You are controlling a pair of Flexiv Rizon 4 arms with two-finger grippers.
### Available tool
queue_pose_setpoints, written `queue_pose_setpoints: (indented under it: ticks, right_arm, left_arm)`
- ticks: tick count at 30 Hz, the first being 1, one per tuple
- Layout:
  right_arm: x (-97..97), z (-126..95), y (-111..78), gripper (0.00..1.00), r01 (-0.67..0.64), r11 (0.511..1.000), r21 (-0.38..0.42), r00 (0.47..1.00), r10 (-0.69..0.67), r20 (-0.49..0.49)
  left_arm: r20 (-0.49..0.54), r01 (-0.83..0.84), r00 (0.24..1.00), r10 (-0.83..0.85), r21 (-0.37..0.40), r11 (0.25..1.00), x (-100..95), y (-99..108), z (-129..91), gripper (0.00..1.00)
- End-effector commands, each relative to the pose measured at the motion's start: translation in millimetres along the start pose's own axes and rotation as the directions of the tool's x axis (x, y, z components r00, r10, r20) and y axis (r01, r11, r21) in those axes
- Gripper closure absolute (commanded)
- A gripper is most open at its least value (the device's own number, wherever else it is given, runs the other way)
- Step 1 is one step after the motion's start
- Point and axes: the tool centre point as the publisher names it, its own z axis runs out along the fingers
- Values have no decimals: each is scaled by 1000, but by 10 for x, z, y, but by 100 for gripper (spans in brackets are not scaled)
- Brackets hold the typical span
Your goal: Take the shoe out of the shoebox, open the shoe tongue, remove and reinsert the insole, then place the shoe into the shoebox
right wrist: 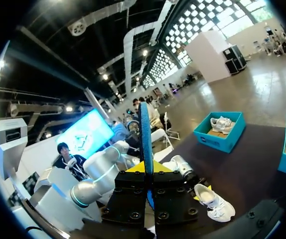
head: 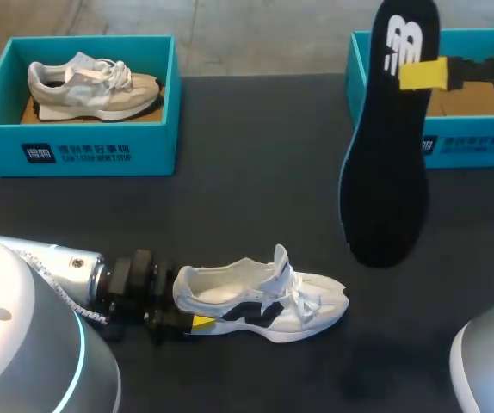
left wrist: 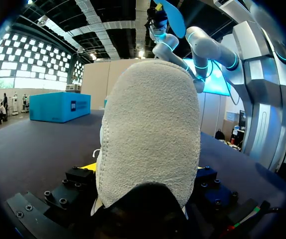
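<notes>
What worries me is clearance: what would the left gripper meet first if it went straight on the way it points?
The white shoe: the left gripper is open around its heel, so it would likely just push it along the table.

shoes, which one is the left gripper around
The white shoe on the table, black logo on its side: the left gripper is around its heel. The beige shoe lies in the far left box.

Left hand (head: 197, 323) open around heel of white shoe (head: 268, 303), right hand (head: 422, 74) holding black insole (head: 386, 172) upright above table (head: 230, 215)
</notes>
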Motion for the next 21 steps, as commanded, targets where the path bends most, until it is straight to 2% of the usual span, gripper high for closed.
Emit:
queue_pose_setpoints:
  ticks: [1,6,12,21]
  right_arm:
    - [112,-24,-99,100,-14,999,-32,1000,14,-13]
    - [133,71,-114,100,-40,996,-81,999,41,8]
    - [176,139,-102,100,-39,997,-64,996,44,75]
    - [234,245,-170,100,-16,999,-39,997,19,76]
  left_arm:
    - [1,0,1000,0,0,1000,0,4,10,100]
    - [1,0,1000,0,0,1000,0,4,10,100]
    - [1,0,1000,0,0,1000,0,4,10,100]
    - [1,0,1000,0,0,1000,0,4,10,100]
